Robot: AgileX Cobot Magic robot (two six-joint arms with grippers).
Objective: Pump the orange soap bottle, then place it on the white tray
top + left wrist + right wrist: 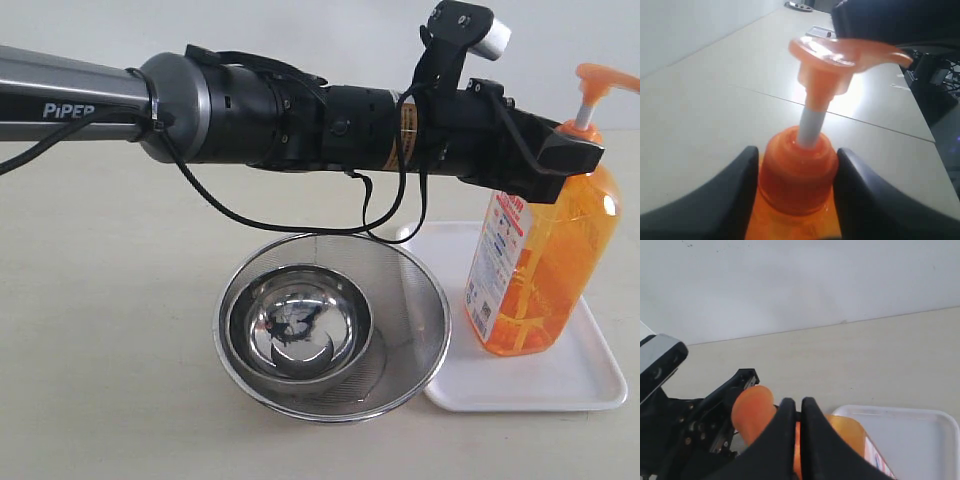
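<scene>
Tall translucent orange soap bottle (540, 262) stands on the flat white plastic tray (590, 376)
Our left gripper (797, 160) clamps its collar; our right gripper (798, 407) is pinched closed, empty; placing looks done, pumping we cannot confirm, release remains

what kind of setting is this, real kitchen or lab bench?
Most likely a lab bench staged with household props: a bare beige table and blank wall, a PiPER-branded arm, and only the orange soap bottle, white tray, steel strainer and steel bowl set out.
</scene>
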